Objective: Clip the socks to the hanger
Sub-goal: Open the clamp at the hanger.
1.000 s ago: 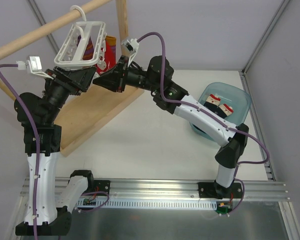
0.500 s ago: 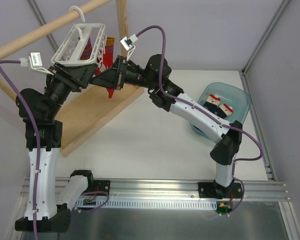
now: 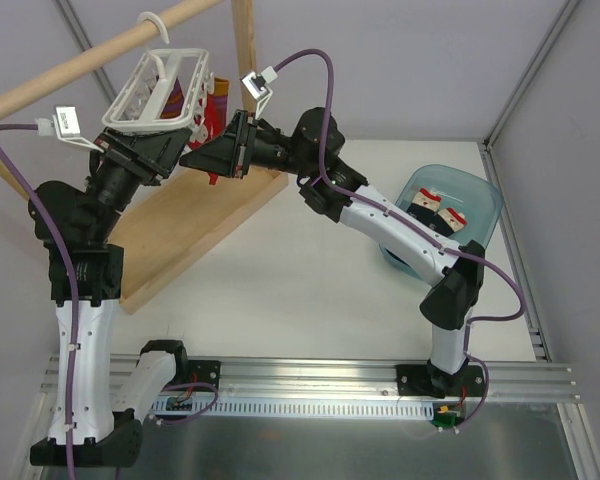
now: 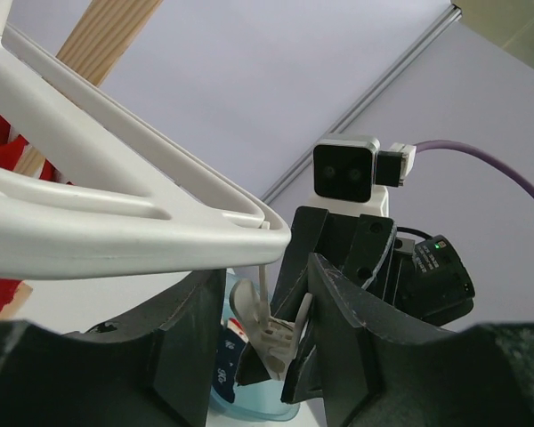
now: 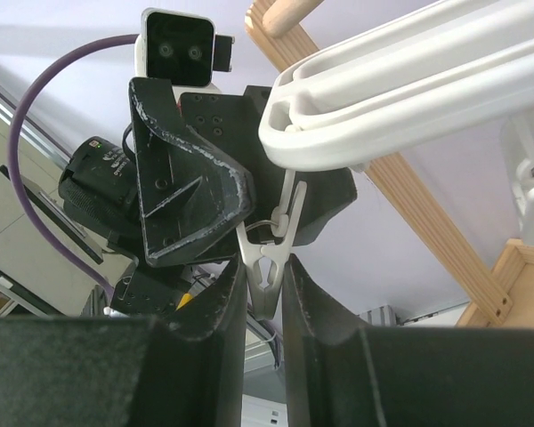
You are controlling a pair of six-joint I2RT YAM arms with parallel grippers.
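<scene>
Top external view alone takes in the whole scene: the wooden frame [image 3: 195, 215], the hanger [image 3: 160, 88] hooked on its slanting rod [image 3: 80, 66], and, well apart at the right, the blue tub [image 3: 485, 200]. The socks [image 3: 435, 207] lie side by side in that tub, their red-and-white cuffs showing. Both arms reach up and inward to the hanger's near corner, with the left gripper [image 3: 170, 152] under the frame and the right gripper [image 3: 202, 158] facing it. Only the wrist views show the small clip [image 5: 267, 258] dangling from that corner. Right wrist view has the right gripper's fingers [image 5: 209, 347] pressed in on the clip's lower end, pinching it. Left wrist view has the left gripper's fingers [image 4: 191, 342] standing either side of the clip. Whether they touch it cannot be told.
</scene>
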